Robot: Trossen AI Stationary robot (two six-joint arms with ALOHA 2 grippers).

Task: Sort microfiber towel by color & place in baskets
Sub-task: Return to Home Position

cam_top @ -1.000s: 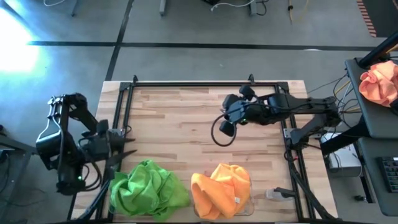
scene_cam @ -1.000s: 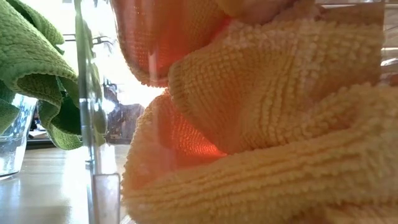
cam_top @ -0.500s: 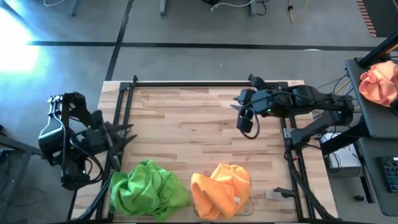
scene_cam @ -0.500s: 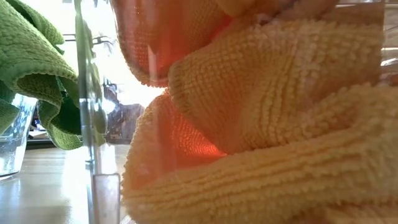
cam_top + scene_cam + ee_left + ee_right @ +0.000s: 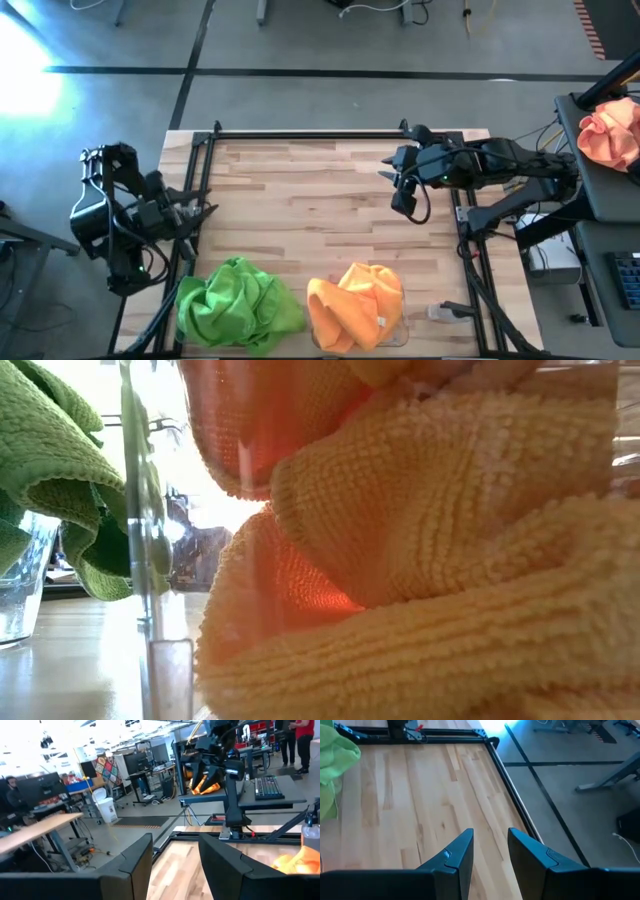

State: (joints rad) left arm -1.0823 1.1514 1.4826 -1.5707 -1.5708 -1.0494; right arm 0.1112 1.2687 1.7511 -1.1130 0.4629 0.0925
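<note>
While both grippers hang with fingers apart, gripping nothing, left gripper [image 5: 205,210] sits at the table's mid-left edge, right gripper [image 5: 388,170] upper right of centre. Bare pale plank table [image 5: 300,200] between, black metal rail [image 5: 310,133] round it. Bottom centre: fuzzy lime green towels [image 5: 240,305] heaped left, nubby orange towels [image 5: 350,305] right, in clear plastic baskets [image 5: 160,670]; orange pile blocks low view

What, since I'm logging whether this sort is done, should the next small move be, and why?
Probably draw the right arm back toward its base. Green towels and orange towels sit in separate heaps, no loose towel shows on the table, and the left claw and right claw are open.
</note>
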